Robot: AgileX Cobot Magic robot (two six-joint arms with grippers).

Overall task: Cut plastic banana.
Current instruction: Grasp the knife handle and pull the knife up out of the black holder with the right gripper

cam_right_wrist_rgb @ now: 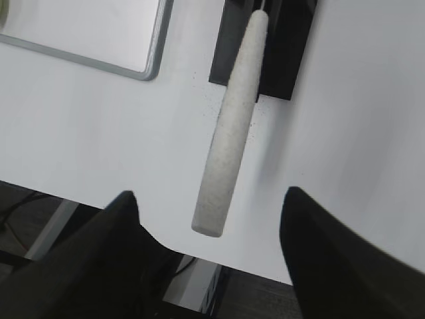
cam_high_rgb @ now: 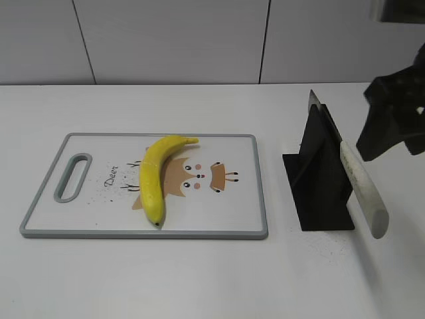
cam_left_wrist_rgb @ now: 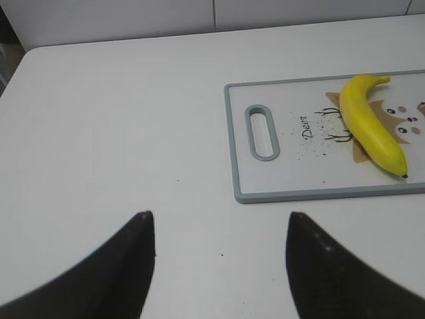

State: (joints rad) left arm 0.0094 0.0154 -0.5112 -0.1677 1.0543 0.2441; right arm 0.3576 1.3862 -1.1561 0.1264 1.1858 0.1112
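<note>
A white table (cam_high_rgb: 199,279) is seen beneath a pale panelled wall. Two things are carried directly on it. A white cutting board (cam_high_rgb: 226,219) with a grey rim is laid flat left of centre, its handle slot toward the left and a cartoon deer printed on its face. A black knife stand (cam_high_rgb: 319,193) is set upright just to the board's right, apart from it. Faint dark specks are scattered on the tabletop near the stand.

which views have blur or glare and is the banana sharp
Exterior view: plastic banana sharp, soft glare on its skin, faint shadows. Left wrist view: left gripper fingers blurred, banana crisp. Right wrist view: right gripper fingers blurred, knife handle fairly sharp.
</note>
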